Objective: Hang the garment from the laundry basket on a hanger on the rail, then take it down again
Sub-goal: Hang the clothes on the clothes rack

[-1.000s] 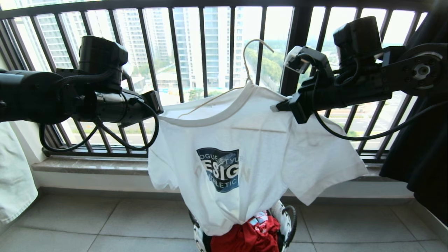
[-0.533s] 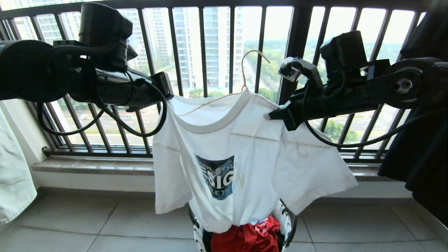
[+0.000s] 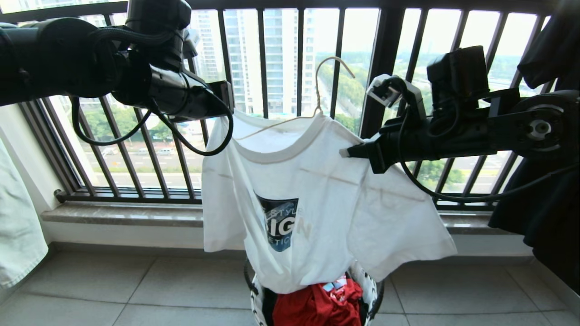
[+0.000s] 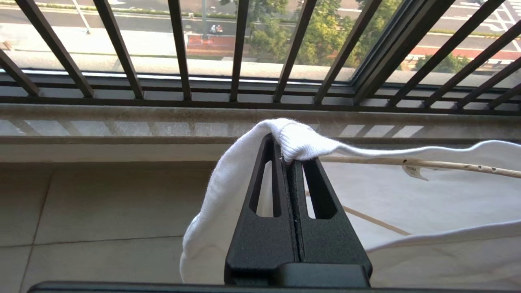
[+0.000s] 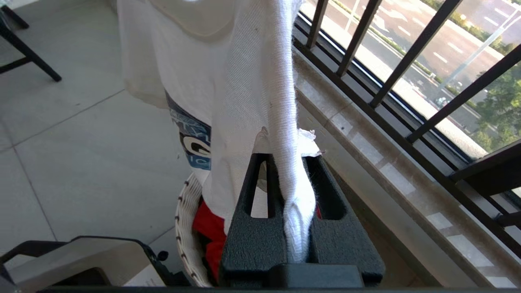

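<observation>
The garment (image 3: 312, 203) is stretched between the left claw (image 3: 225, 97) and right claw (image 3: 349, 153), each clamped on a shoulder, above the laundry basket (image 3: 369, 290).

White garment (image 5: 228, 81) pinched between black jaws

The garment's (image 3: 317, 199) chest print (image 3: 282, 224) apparently reads "STYLE", "SIGN".

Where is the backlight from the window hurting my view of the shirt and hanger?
Head view: bright daylight behind the bars leaves both arms nearly black, the hanger hook thin and pale against it; the shirt stays readable, its print partly folded. Left wrist view: evenly lit, left end effector and cloth sharp. Right wrist view: shirt near the right end effector sharp, top edge washed out.
</observation>
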Controlling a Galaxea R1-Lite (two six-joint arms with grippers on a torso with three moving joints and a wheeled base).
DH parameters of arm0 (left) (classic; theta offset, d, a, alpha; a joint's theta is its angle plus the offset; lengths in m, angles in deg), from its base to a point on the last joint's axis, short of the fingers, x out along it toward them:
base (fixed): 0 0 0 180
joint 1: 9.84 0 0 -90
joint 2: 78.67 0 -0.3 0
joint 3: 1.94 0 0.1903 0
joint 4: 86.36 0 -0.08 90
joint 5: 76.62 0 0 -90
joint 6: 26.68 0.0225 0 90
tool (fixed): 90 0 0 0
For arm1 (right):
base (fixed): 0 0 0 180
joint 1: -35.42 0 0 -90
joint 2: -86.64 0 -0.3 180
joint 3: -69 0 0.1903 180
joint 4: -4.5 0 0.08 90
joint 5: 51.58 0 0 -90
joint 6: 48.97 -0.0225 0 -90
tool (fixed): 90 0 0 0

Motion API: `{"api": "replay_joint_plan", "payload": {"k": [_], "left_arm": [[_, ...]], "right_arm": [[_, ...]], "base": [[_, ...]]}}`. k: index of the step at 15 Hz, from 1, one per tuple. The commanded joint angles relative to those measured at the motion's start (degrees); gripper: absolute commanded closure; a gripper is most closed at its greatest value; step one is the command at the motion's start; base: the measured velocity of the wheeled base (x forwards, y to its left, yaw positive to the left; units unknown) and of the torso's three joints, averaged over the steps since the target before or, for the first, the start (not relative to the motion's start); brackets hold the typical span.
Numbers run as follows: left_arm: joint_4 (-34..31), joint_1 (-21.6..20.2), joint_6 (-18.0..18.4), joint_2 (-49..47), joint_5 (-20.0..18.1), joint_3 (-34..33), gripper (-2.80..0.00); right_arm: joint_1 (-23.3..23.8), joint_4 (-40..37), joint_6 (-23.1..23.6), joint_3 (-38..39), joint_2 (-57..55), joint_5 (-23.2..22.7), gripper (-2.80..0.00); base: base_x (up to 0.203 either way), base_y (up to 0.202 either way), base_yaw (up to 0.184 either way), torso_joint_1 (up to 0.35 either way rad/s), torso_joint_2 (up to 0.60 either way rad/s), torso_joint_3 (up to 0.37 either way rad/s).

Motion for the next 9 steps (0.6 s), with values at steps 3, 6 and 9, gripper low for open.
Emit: {"api": "replay_joint_plan", "payload": {"k": [3,6,9], "left_arm": [[5.2,0.5,3.7,-2.3,0.0,0.5,0.0],[5.4,2.4,3.9,-2.0,-0.3,0.5,0.0],[8.5,4.8,4.2,-2.1,-1.0,0.4,0.0]], "right_arm": [[-0.8,2.6,-7.9,1.5,1.3,-1.0,0.0],[-1.0,7.7,-10.2,5.0,1.8,-1.4,0.0],[-0.9,9.4,-13.2,7.7,2.8,-2.3,0.0]], "base": [[0.0,0.0,0.0,0.0,0.0,0.0],[0.0,0.0,0.0,0.0,0.0,0.0],[0.0,0.0,0.0,0.0,0.0,0.0]]}}
